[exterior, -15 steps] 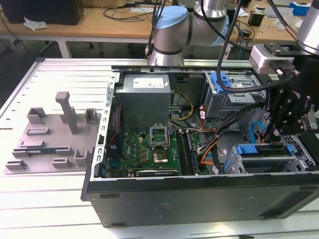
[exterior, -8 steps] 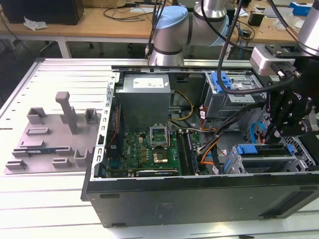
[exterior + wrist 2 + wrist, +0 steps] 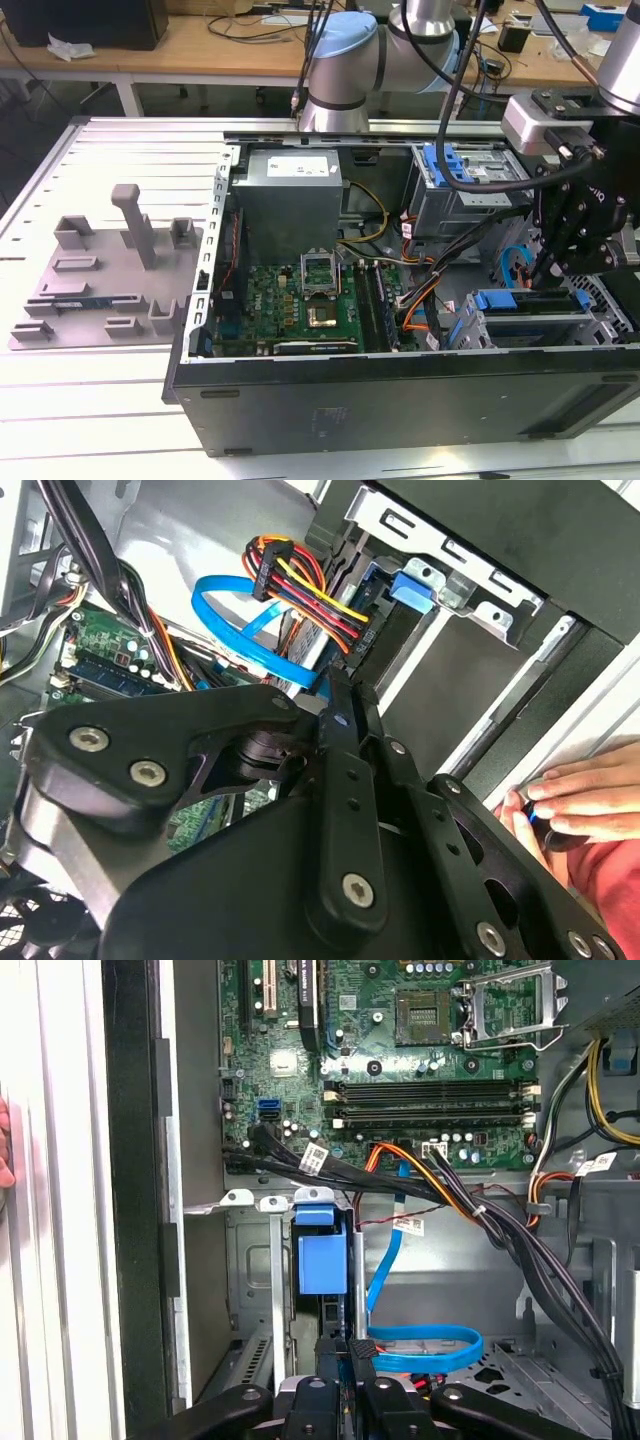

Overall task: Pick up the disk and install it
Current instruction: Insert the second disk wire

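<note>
Ribbed metal table (image 3: pixel 90 420), open computer case (image 3: pixel 400 400), black gripper (image 3: pixel 345 1355) nearly shut beside blue-framed disk (image 3: pixel 322 1260) in drive cage (image 3: pixel 530 320).

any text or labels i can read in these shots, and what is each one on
No text can be read for certain.
Power supply label: white sticker, print too blurred to read.
Cable tags: white with dark print, too small to read.
Motherboard: white markings, too small to read.
</note>
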`<state>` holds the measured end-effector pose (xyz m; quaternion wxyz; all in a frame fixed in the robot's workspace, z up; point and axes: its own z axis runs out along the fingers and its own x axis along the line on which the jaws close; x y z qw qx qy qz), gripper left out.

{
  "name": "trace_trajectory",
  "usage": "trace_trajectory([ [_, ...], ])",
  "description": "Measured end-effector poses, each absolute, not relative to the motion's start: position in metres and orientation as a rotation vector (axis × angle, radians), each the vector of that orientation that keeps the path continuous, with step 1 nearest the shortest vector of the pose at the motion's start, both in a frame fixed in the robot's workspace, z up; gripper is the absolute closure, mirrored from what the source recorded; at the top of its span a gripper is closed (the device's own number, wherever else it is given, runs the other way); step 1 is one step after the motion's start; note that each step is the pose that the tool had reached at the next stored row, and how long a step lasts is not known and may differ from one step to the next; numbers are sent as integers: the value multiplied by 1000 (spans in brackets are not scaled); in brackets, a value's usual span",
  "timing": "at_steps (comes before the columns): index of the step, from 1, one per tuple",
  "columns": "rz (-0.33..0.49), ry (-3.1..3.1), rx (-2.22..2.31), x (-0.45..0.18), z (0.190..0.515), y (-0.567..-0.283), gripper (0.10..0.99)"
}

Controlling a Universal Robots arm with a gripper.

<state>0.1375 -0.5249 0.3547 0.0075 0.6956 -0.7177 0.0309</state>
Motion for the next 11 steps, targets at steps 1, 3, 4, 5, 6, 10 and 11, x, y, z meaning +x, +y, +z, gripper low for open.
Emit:
trace_trajectory([
  [1, 96, -2244, 2175, 137, 355, -525, 925],
  [3, 81, -2253, 2183, 137, 355, -525, 925],
  [4, 74, -2257, 2186, 137, 354, -525, 925],
  [5, 73, -2258, 2187, 137, 354, -525, 925],
  [6, 73, -2258, 2187, 137, 354, -526, 925],
  [10, 73, -2258, 2187, 137, 354, -528, 925],
  [11, 73, -2258, 2187, 137, 354, -528, 925],
])
